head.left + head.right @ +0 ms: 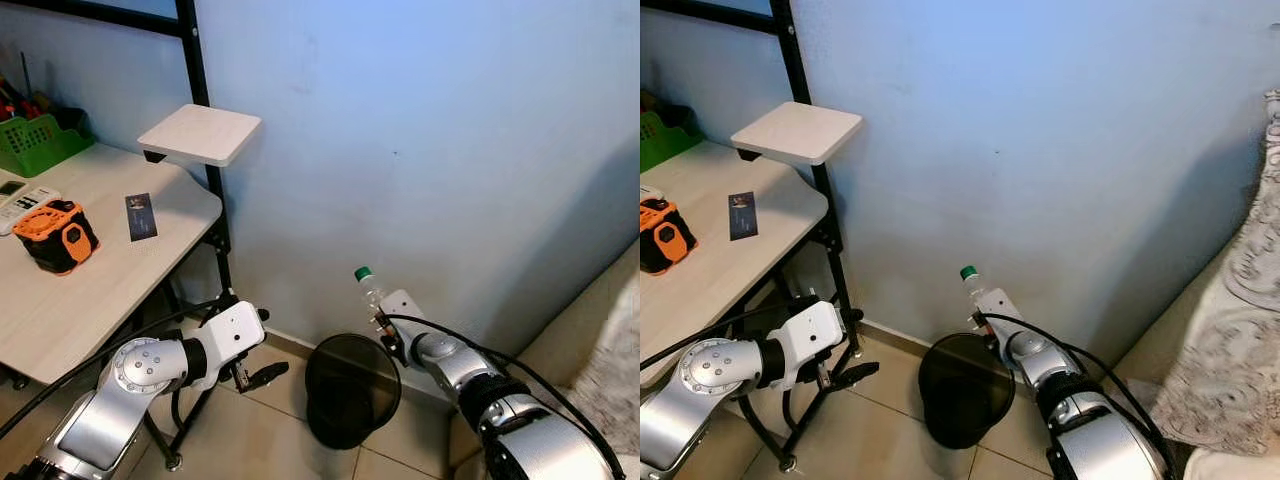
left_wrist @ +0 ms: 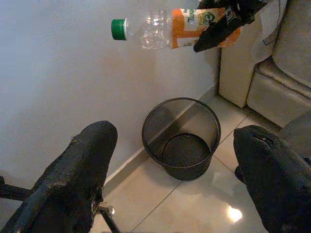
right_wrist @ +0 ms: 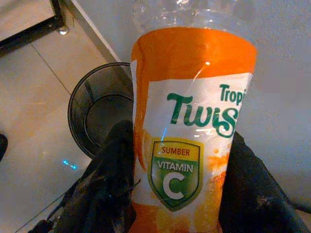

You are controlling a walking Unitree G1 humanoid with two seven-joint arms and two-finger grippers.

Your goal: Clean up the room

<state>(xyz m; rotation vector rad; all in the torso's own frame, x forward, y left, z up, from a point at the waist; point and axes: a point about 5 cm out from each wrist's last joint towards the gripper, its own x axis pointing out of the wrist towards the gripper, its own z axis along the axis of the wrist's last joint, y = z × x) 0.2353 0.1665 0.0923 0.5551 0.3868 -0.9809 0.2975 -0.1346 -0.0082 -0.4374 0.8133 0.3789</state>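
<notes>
My right gripper (image 1: 381, 322) is shut on an empty clear plastic bottle (image 3: 192, 121) with an orange label and a green cap (image 1: 363, 273). It holds the bottle nearly level above the far rim of a black mesh waste bin (image 1: 350, 385) that stands on the tiled floor by the blue wall. The left wrist view shows the bottle (image 2: 170, 29) hanging over the empty bin (image 2: 182, 138). My left gripper (image 1: 262, 374) is open, low beside the desk leg and left of the bin, with nothing between its fingers (image 2: 77, 179).
A white desk (image 1: 110, 270) on a black frame stands at the left with an orange and black device (image 1: 56, 235), a dark card (image 1: 141, 216) and a green basket (image 1: 38, 140). A beige sofa (image 2: 279, 73) is at the right.
</notes>
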